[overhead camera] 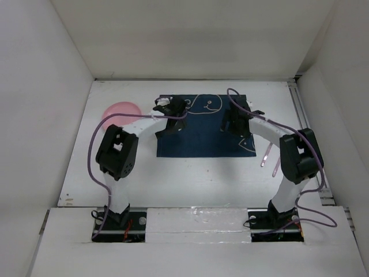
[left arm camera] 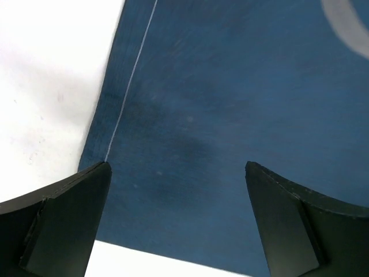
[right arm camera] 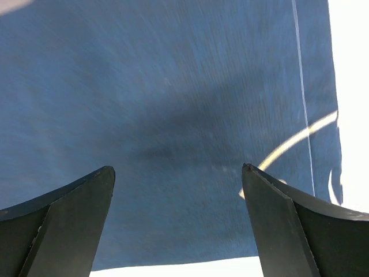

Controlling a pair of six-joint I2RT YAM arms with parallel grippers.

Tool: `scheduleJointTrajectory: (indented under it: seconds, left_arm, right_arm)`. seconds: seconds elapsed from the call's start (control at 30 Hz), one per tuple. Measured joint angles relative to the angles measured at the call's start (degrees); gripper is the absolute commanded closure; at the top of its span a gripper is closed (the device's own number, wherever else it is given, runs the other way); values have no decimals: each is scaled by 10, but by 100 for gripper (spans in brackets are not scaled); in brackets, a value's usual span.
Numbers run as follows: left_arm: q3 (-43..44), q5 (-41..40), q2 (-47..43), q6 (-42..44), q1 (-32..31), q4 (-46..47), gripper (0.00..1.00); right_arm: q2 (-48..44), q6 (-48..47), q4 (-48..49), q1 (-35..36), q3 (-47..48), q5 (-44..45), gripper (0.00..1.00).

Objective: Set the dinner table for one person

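Seen from above, the white surface (overhead camera: 144, 173) fills the floor of a white-walled enclosure, with both arms reaching forward from their bases at its near edge. A navy placemat (overhead camera: 202, 135) with white fish drawings lies flat on the middle of the far half. The left pincer (overhead camera: 167, 126) hangs over the placemat's left edge and the right pincer (overhead camera: 235, 128) over its right part; neither holds anything. A pink plate (overhead camera: 120, 109) sits on the surface near the far left corner, well apart from the placemat. Two pale, slender pieces (overhead camera: 271, 161) lie just off the placemat's right side, too small to identify.

From the left wrist, the left pincer (left arm camera: 179, 167) stands with its dark fingers (left arm camera: 69, 219) wide apart above the placemat (left arm camera: 230, 86). A thin white line (left arm camera: 132, 81) runs near the cloth's edge, and bare surface (left arm camera: 46, 69) shows to the left and along the bottom.

From the right wrist, the right pincer (right arm camera: 179, 167) is likewise spread wide and empty over the placemat (right arm camera: 144, 86). Part of a pale curved drawing (right arm camera: 294, 141) crosses the cloth by the right finger, and the surface (right arm camera: 351, 86) shows bright along the right edge.
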Motion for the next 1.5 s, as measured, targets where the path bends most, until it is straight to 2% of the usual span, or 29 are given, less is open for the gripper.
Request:
scheduleJointTrajectory:
  seconds: [0.13,0.17,0.27,0.3,0.43,0.6,0.9,1.5]
  left_arm:
    - [24,11,85,-5,0,-39,0]
    - [35,8,97,-5,0,-49,0]
    - [49,13,103,-10,-1,-49,0]
    - [50,13,107,-11,0,-52,0]
    - [56,13,111,-14,10,-59,0]
    - [73,13,122,-17,33,-67,0]
    - [94,2,136,-15,53,-76,0]
    - [92,14,131,6,56,-72,0]
  right_arm:
    - [26,10,-30,3,2,-2,6]
    - [33,12,-35,3,5,-3,8]
    - [65,10,-57,3,38,-2,8]
    - [83,9,-64,2,57,-1,13]
    - [150,0,-107,4,152,13,13]
    - [180,-5,-121,14,197,17,13]
    - [194,-5,-132,39,219,17,13]
    - [175,10,-132,39,203,16,13]
